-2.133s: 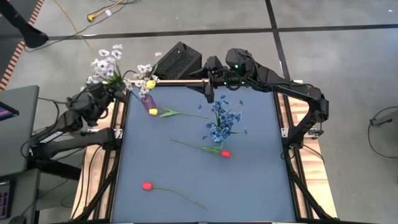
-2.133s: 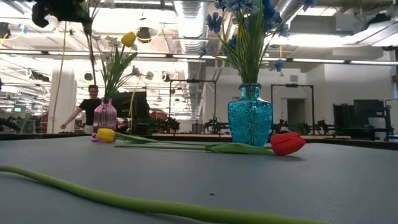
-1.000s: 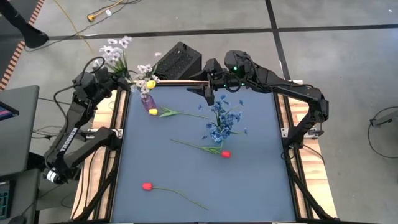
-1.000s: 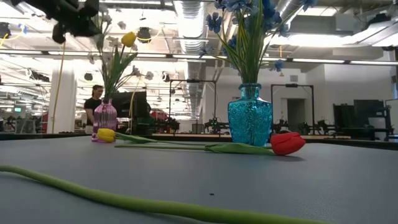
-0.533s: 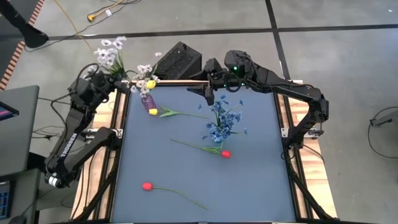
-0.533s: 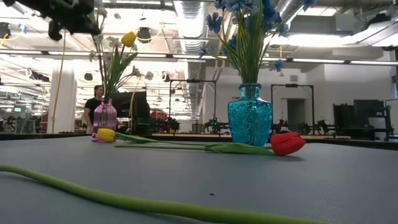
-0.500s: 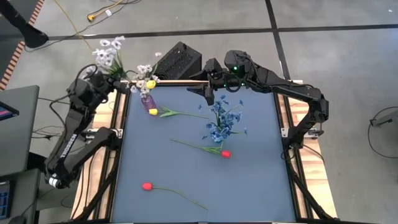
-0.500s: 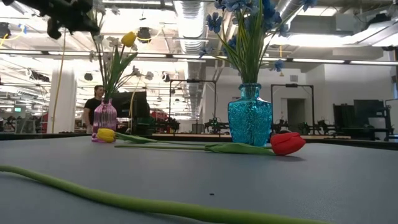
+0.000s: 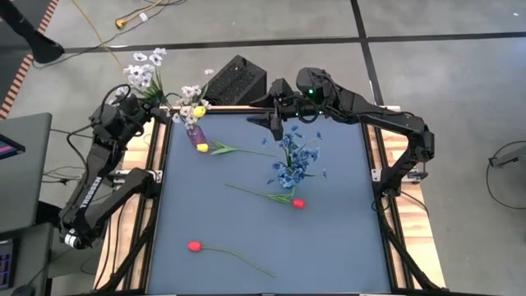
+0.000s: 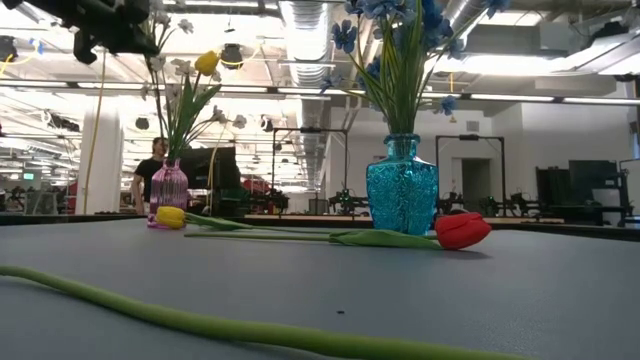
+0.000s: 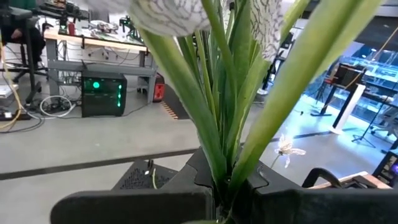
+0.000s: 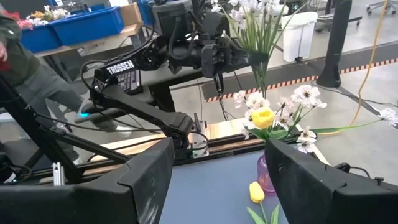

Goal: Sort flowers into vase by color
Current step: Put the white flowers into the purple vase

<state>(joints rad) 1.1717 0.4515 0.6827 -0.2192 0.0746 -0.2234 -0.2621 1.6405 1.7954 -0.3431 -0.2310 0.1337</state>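
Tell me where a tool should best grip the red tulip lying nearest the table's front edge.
Probably mid-stem, from straight above. The red tulip lies flat, its thin green stem running away from the bud across bare table, nothing close beside it. Closing the fingers across the stem avoids crushing the bud; the right tool hangs open by the blue vase.

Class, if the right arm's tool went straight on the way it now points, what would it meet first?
Probably the pink vase with its yellow bud, straight ahead of the open right tool. The left tool, holding a white bunch, sits farther off; depth is unclear.
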